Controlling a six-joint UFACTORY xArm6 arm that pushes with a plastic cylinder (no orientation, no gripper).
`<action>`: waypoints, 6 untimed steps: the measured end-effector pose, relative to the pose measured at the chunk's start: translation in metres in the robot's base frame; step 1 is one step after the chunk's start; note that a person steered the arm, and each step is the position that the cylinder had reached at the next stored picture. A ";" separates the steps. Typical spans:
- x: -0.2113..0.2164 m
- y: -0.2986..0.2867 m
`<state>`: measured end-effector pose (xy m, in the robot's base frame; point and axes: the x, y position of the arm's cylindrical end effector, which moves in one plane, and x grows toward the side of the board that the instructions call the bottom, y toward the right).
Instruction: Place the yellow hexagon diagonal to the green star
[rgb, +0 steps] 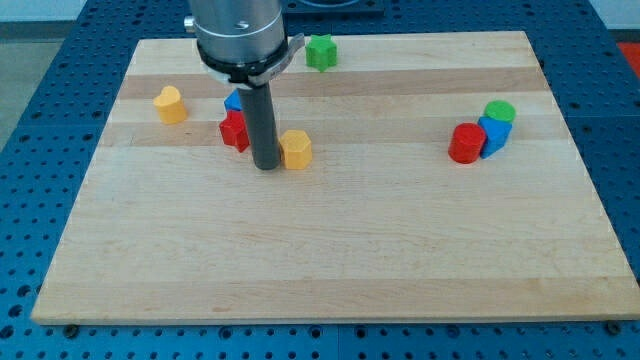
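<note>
Markings: none legible | my tip (267, 166) touching yellow hexagon (296, 149) on its view-left side; bare rod, no claw, holding nothing | green star (320, 52) well apart toward view's top | red block (235, 130), blue block (234, 100) just view-left of rod | yellow block (171, 104) farther left | red cylinder (465, 143), blue block (493, 134), green cylinder (499, 111) clustered right.

Wooden table top (330, 250) carries 8 blocks, 2 clusters.

No readable text anywhere

You will find no letters, numbers, labels or brand marks to read here: the wooden surface (330, 250) is plain grain, the coloured blocks carry bare faces, and the arm's grey housing (238, 35) at the top of the view shows no legible marking.
</note>
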<state>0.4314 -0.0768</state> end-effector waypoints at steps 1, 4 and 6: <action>-0.002 0.024; -0.040 0.067; -0.059 0.117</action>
